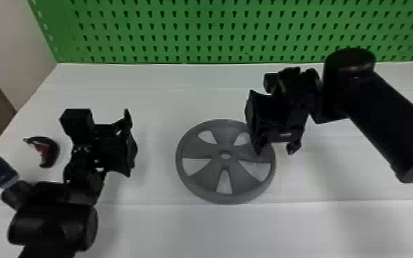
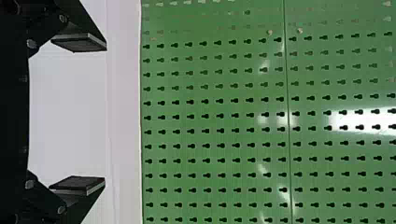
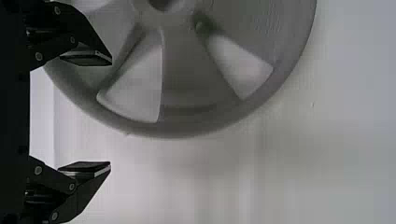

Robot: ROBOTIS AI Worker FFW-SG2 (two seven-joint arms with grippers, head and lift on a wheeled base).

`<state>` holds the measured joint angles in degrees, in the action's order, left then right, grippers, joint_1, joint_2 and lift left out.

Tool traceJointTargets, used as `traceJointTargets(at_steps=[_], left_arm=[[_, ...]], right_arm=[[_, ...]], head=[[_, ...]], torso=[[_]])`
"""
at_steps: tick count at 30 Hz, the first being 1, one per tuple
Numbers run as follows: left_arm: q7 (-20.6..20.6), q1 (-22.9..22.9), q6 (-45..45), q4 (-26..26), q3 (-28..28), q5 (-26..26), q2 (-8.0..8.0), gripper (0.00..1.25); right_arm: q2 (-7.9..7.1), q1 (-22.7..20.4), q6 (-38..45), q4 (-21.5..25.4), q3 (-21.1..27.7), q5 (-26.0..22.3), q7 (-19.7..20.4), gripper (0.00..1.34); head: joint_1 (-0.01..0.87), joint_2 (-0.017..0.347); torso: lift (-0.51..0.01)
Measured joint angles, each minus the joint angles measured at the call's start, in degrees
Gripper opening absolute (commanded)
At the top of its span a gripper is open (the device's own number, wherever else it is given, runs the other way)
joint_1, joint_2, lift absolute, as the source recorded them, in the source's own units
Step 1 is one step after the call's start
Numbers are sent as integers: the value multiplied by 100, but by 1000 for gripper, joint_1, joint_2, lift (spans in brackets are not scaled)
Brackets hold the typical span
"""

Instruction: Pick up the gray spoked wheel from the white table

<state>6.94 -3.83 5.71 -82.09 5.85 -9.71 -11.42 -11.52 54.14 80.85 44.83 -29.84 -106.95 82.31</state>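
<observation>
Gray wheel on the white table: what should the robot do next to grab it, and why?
Probably lower the right arm's jaws slightly to straddle the gray wheel's right edge. They stand open and empty there, and the right wrist view shows one side over the wheel, the other beyond its rim, over the table.

Between my left arm (image 1: 56, 223) and the gray spoked wheel (image 1: 224, 178), a strip of white table (image 1: 157, 144) lies open left of center in the head view, as does the surface just below the wheel. A curved dark object (image 1: 52, 151) crowds the left side. My right gripper (image 1: 276, 150) covers the wheel's upper-right rim, my right arm (image 1: 384, 116) bars the right side, and the green pegboard (image 1: 216, 31) walls off the top.
</observation>
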Motion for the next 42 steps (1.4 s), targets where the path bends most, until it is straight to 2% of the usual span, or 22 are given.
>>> traceJointTargets(at_steps=[2, 5, 12, 17, 22, 32, 42], left_arm=[[0, 11, 0, 0, -7, 0, 0, 996], [0, 25, 0, 0, -16, -3, 0, 996], [0, 32, 0, -7, -10, -5, 0, 996], [0, 32, 0, -9, -12, -5, 0, 997], [-1, 30, 0, -9, -6, -5, 0, 996], [0, 37, 0, -9, -3, -5, 0, 996], [0, 43, 0, -5, -4, -4, 0, 996]], right_arm=[[-14, -49, -183, 5, -41, -489, 295, 871], [-13, -112, -411, 16, -61, -863, 482, 871], [-17, -247, -777, 15, 7, -1070, 543, 871], [31, -364, -976, 9, 170, -976, 747, 871], [102, -452, -1188, 12, 354, -744, 751, 871], [238, -587, -1282, 17, 1066, -164, 751, 871], [313, -667, -1327, 17, 1146, 138, 751, 871]], head=[[806, 44], [806, 44], [806, 44], [806, 44], [806, 44], [806, 44], [806, 44]], torso=[[-98], [-98], [-98], [-98], [-98], [-98], [-98]])
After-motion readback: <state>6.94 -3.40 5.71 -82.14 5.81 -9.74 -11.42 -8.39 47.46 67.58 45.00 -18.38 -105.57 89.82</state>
